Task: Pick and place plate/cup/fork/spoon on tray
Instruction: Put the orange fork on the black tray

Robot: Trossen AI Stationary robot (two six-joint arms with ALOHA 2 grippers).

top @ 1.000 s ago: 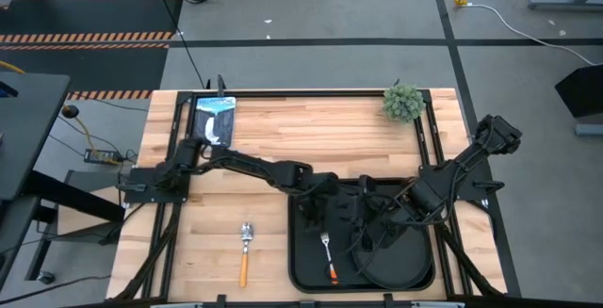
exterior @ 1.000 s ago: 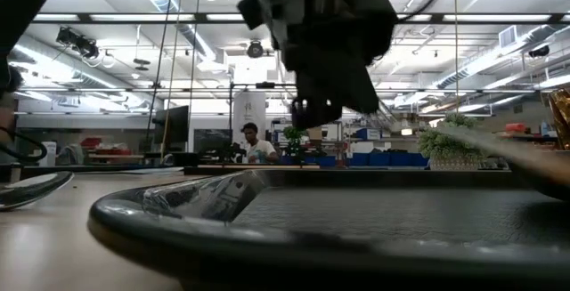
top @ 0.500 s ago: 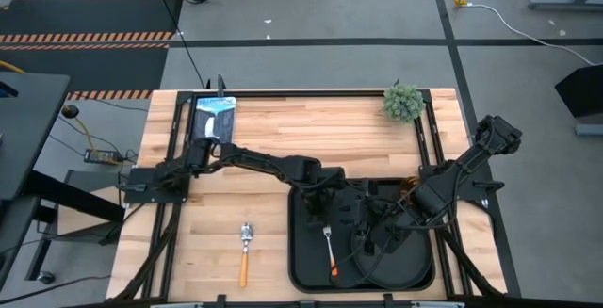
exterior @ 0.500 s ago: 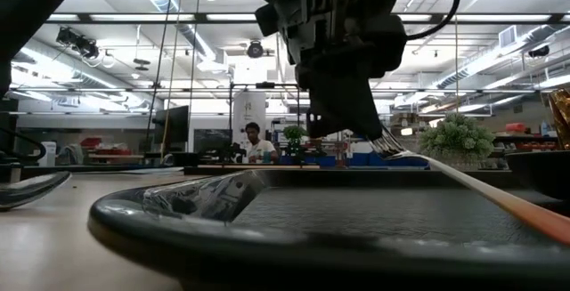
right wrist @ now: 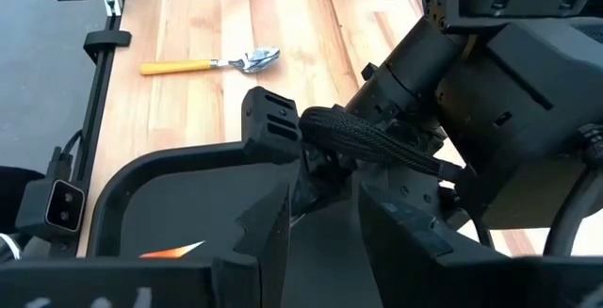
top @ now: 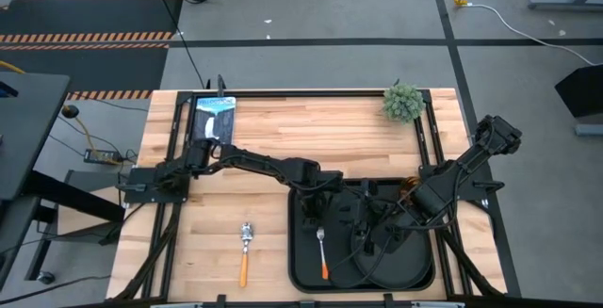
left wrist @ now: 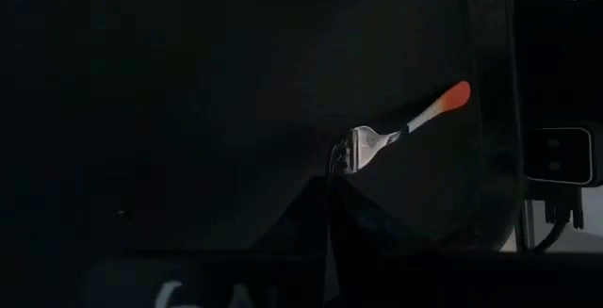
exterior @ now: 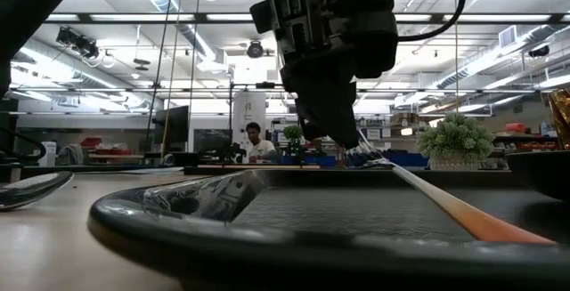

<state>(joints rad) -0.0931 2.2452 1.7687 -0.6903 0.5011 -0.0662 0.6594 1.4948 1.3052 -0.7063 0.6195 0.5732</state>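
The fork (top: 321,252) is held tilted over the floor of the black tray (top: 294,251), silver tines toward the far edge, red-orange handle (left wrist: 443,105) toward the near edge. My left gripper (top: 317,210) is shut, its tip at the fork's tines. My right gripper (right wrist: 325,242) hovers open and empty over the tray's middle. The spoon (top: 245,249) lies flat on the table left of the tray. The round black plate (top: 400,268) sits in the tray's near right part, mostly hidden by my right arm. The amber cup (exterior: 561,117) shows by my right arm and at the low view's edge. My left gripper holds the fork's tine end (left wrist: 347,154) with the tips of its shut fingers (exterior: 343,135). They come from above, slanting down from the far side. The fork is held with its tines off the tray floor, its handle pointing to the near edge.
A small green plant (top: 403,102) stands at the table's far right. A printed packet (top: 215,120) lies at the far left. My right arm (top: 443,184) crosses the tray's right part. Bare wood lies far of the tray and around the spoon.
The fork has come down in my left gripper, going a little toward the table's left edge. My left gripper has come down a little, still holding the fork's tines.
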